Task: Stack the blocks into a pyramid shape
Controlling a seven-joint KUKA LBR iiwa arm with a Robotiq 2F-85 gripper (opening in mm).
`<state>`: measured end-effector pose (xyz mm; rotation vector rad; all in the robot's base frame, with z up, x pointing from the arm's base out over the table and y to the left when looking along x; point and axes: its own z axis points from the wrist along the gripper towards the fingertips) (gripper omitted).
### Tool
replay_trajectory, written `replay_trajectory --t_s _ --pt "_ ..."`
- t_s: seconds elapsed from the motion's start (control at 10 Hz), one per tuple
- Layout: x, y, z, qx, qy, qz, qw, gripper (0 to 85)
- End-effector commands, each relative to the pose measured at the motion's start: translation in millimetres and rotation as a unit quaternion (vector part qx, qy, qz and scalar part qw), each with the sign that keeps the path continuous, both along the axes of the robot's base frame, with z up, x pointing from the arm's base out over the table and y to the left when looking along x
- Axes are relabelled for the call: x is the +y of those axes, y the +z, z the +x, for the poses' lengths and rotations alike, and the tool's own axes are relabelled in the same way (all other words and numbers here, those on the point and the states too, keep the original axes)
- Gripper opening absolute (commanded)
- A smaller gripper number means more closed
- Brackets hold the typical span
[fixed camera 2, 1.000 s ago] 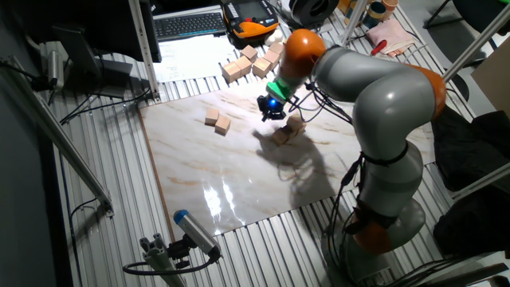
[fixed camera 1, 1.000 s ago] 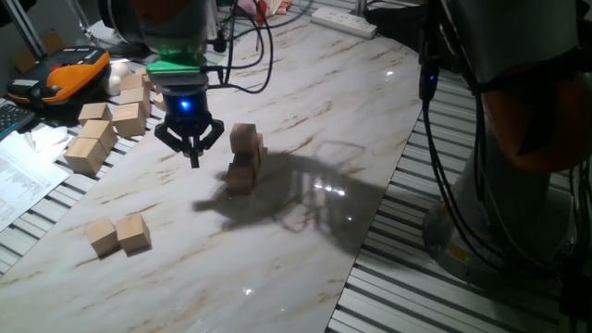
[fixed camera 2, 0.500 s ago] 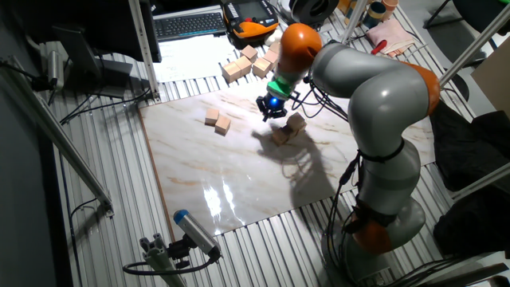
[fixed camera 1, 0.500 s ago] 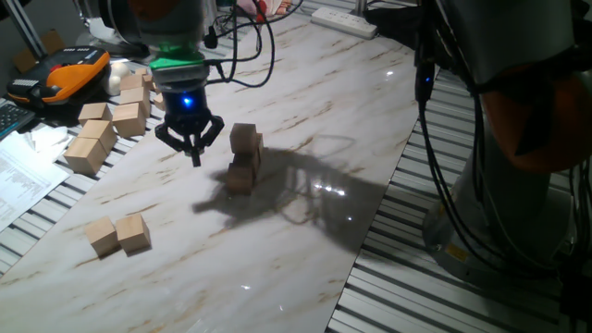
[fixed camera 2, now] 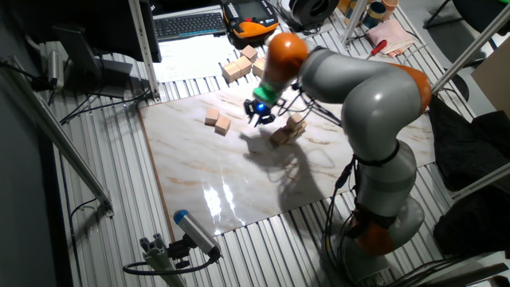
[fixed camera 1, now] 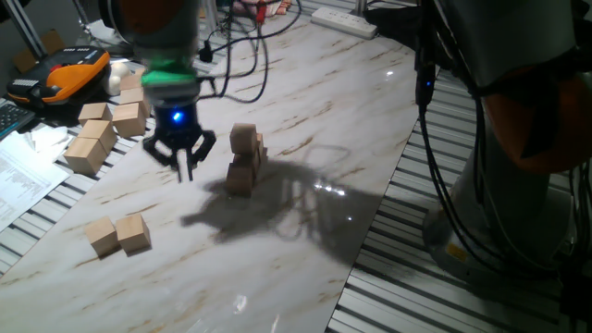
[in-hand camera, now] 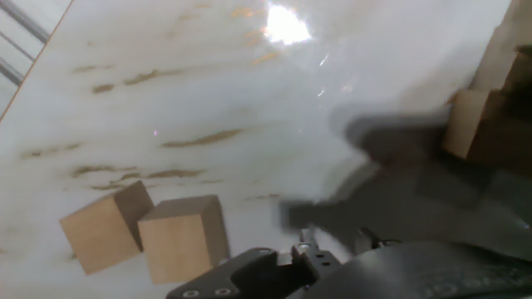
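Slid off leftward from the half-built stack (fixed camera 1: 244, 159) (four cubes by the look of it), gripper (fixed camera 1: 179, 162) empty with fingers nearly together, now heading toward the two loose blocks (fixed camera 1: 120, 234) lying side by side near the table (fixed camera 1: 305, 268) edge.

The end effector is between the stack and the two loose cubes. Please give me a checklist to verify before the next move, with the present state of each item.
1. End effector carries nothing: ok, no cube between the fingers.
2. Fingers apart enough for a cube: not ok; they look nearly closed.
3. Two loose cubes free to grasp: not ok, they sit touching side by side.
4. Path to the loose cubes free: ok, only bare marble slab between.
5. Stack standing: ok, but its cubes look slightly offset.
6. End effector apart from the stack: ok.
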<state>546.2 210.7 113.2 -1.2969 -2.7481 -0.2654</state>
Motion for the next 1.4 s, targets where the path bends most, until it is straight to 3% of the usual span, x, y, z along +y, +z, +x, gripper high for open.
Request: replay_trajectory --t_s 0.0,0.1,0.2,0.3,0.6,0.7,0.8,0.9,1.0,1.1,1.3 --pt "30.3 -3.6 1.5 -0.001 -0.002 -0.003 1.0000 51.0" --pt "32.6 -6.1 4.0 -0.002 -0.002 -0.005 1.0000 51.0" --pt "30.1 -5.9 5.7 -0.006 0.020 -0.007 0.9998 34.0" --pt "24.9 -3.7 5.1 -0.012 0.044 0.011 0.9989 0.0" --pt "24.9 -3.7 5.1 -0.012 0.114 0.022 0.9932 0.0" --pt "24.9 -3.7 5.1 -0.011 0.132 0.010 0.9912 0.0" --pt "24.9 -3.7 5.1 -0.013 0.161 -0.019 0.9868 0.0" --pt "24.9 -3.7 5.1 -0.019 0.176 -0.018 0.9841 0.0" --pt "24.9 -3.7 5.1 -0.034 0.174 0.021 0.9840 0.0" --pt "24.9 -3.7 5.1 -0.039 0.173 0.032 0.9837 0.0" --pt "24.9 -3.7 5.1 -0.047 0.179 0.036 0.9822 0.0"
